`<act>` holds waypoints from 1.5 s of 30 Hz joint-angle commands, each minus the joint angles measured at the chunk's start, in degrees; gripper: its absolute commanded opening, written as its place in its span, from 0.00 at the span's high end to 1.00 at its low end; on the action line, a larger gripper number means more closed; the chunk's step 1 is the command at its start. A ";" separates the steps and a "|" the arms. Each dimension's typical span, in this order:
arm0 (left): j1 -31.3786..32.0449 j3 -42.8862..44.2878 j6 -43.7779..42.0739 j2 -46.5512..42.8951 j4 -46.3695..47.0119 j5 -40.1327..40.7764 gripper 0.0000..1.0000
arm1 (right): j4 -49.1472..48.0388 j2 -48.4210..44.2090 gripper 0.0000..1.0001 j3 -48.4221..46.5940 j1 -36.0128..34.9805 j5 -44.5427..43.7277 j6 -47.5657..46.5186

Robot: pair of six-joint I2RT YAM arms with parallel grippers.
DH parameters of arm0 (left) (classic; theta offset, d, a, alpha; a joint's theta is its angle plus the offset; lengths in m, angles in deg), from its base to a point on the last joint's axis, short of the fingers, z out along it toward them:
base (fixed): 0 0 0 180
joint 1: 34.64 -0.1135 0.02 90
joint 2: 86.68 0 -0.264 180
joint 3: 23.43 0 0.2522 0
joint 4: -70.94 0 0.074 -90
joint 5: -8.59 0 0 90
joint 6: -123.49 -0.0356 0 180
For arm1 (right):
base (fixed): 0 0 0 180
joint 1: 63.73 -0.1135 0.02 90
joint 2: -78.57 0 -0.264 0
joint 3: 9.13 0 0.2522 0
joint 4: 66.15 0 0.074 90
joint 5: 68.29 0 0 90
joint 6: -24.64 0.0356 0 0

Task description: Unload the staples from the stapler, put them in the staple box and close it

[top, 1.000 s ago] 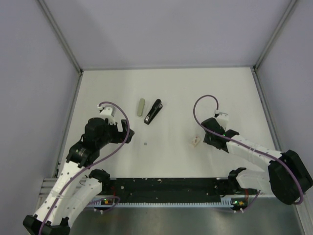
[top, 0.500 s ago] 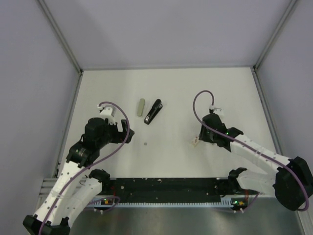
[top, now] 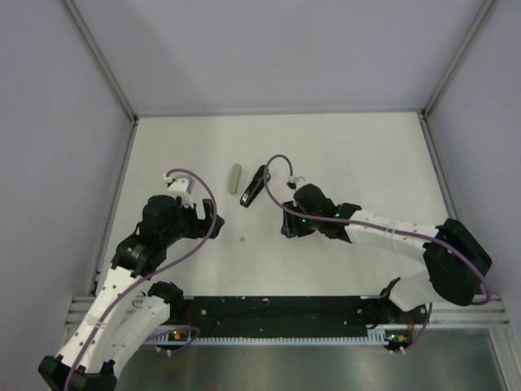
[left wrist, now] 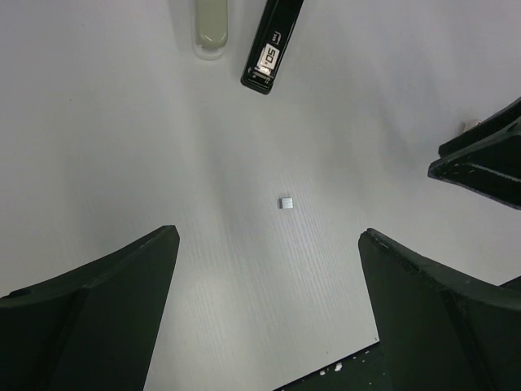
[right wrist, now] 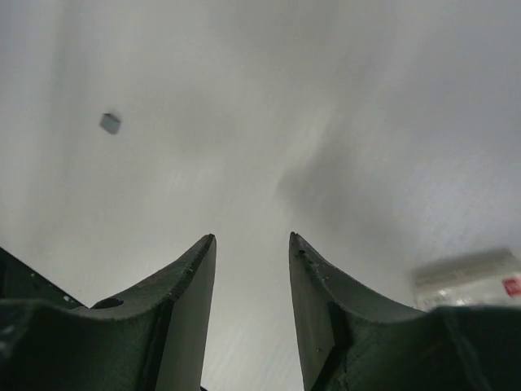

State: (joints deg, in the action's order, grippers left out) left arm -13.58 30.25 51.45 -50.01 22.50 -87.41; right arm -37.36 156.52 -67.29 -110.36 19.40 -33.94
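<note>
The slim black stapler (top: 253,189) lies closed on the white table at the middle back, a purple cable crossing its far end. It also shows at the top of the left wrist view (left wrist: 273,42). My left gripper (top: 207,221) is wide open and empty (left wrist: 269,236), well short of the stapler. My right gripper (top: 286,229) is open with a narrow gap and empty (right wrist: 252,238), low over bare table, near and right of the stapler. Its fingers (left wrist: 480,159) show at the right edge of the left wrist view.
A short grey oblong bar (top: 235,178) lies left of the stapler (left wrist: 209,28). A tiny silver piece (top: 242,239) lies between the grippers (left wrist: 286,202) (right wrist: 110,123). A small blurred white object with a red mark (right wrist: 468,277) lies by my right gripper.
My right arm has swung far left, from the right side of the table to the middle near the stapler, now covering the small white object. The left arm has not moved.
</note>
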 commanded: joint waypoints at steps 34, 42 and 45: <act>0.03 -0.81 0.15 -11.17 2.77 8.19 0.01 | -8.61 34.55 0.56 -28.55 -12.25 16.37 -33.70; 0.03 -0.99 0.15 -12.23 2.69 8.37 0.01 | -8.26 35.95 0.56 -29.69 -13.22 15.84 -36.51; -0.05 -0.90 0.15 -12.67 2.60 8.72 0.01 | -8.35 36.13 0.59 -29.60 -13.40 15.40 -36.60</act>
State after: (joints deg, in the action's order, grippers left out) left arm -13.60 29.69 51.56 -61.92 22.70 -79.34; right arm -44.42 191.69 -94.68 -122.21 34.88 -67.95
